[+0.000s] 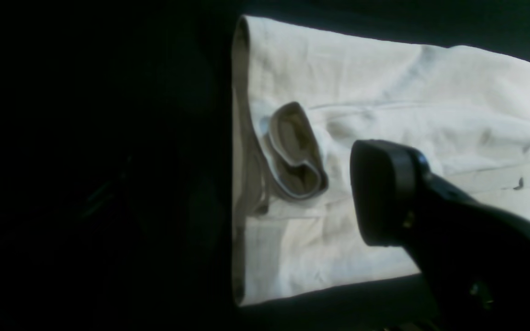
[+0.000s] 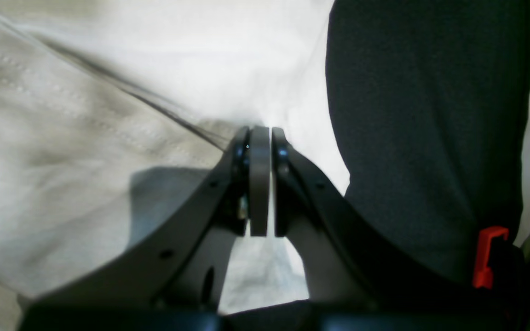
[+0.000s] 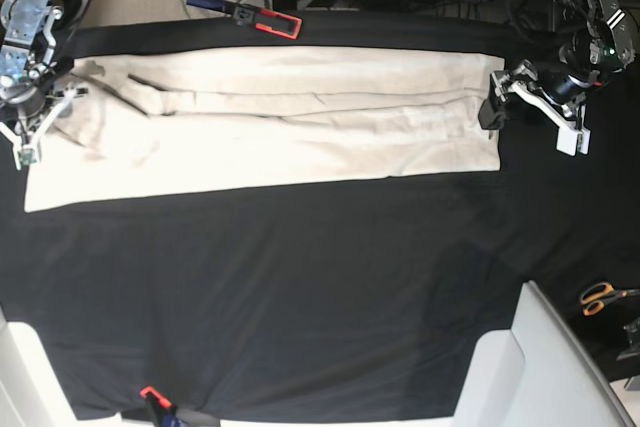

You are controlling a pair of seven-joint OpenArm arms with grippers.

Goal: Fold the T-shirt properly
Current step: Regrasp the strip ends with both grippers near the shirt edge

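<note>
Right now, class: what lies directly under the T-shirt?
The T-shirt, folded into a long band, lies on the black table cloth, which shows on all sides of it. What the cloth covers cannot be seen, nor can the shirt's own lower layers.

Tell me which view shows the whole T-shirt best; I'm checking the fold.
The base view: the T-shirt lies as one long band, edge to edge. The left wrist view shows only one end, the right wrist view only close-up cloth.

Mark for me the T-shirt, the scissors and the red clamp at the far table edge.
T-shirt (image 3: 300,127), base view, middle of the folded cloth.
Scissors (image 3: 603,296), base view, orange handles.
Red clamp (image 3: 275,21), base view, its red frame.
</note>
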